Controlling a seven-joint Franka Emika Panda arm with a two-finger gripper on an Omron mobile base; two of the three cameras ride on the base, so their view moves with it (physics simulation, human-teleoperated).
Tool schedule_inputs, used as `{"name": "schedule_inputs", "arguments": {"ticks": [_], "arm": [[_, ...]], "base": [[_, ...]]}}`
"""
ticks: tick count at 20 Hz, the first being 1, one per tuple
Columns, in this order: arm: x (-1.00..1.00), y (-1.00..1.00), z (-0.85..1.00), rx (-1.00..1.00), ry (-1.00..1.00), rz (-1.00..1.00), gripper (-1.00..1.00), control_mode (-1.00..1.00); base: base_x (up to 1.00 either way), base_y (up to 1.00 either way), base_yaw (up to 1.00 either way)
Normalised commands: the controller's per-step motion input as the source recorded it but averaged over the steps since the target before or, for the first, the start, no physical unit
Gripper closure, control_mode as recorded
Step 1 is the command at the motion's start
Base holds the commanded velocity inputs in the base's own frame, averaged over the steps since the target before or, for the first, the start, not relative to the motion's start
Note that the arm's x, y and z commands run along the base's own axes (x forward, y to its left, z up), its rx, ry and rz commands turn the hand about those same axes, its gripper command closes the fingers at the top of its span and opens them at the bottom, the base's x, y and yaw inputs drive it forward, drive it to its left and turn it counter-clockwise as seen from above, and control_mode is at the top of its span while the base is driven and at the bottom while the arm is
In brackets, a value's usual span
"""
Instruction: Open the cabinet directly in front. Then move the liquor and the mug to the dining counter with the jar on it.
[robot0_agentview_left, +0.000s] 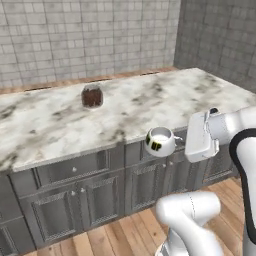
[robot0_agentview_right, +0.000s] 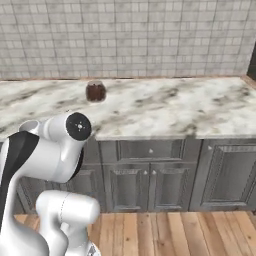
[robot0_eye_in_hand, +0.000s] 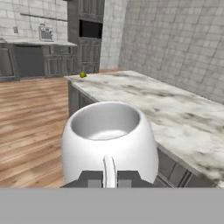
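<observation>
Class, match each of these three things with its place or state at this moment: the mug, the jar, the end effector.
Things:
1. mug
2. jar
3. end effector

Places or states:
A. stands on the dining counter
B. shut on the mug's handle
C. held in the air beside the counter's edge, over the wooden floor

Pairs: 1-C, 2-A, 3-B

Pale grey square tiles cover the back wall (robot0_agentview_right: 130, 35), meeting a darker tiled side wall (robot0_agentview_left: 220, 35) at two o'clock in the left base view. Warm wood-plank flooring (robot0_agentview_right: 190, 232) runs along the foot of dark grey raised-panel base cabinets (robot0_agentview_right: 150, 175). In the hand view, at eleven o'clock, a far run of dark cabinets (robot0_eye_in_hand: 48, 61) lines a tiled wall.
</observation>
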Motion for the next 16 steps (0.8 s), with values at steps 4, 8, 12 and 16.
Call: {"name": "schedule_inputs", "arguments": {"ticks": [4,8,12,16], "arm": [[0.00,0.00,0.00,0.00,0.00,0.00,1.00,1.00],[0.00,0.00,0.00,0.00,0.00,0.00,1.00,1.00],[0.00,0.00,0.00,0.00,0.00,0.00,1.00,1.00],[0.00,0.00,0.00,0.00,0.00,0.00,1.00,1.00]], "base": [[0.81,-1.00,0.32],[0.76,-1.00,0.28],[0.78,-0.78,0.21],[0.61,-0.14,0.02]]}}
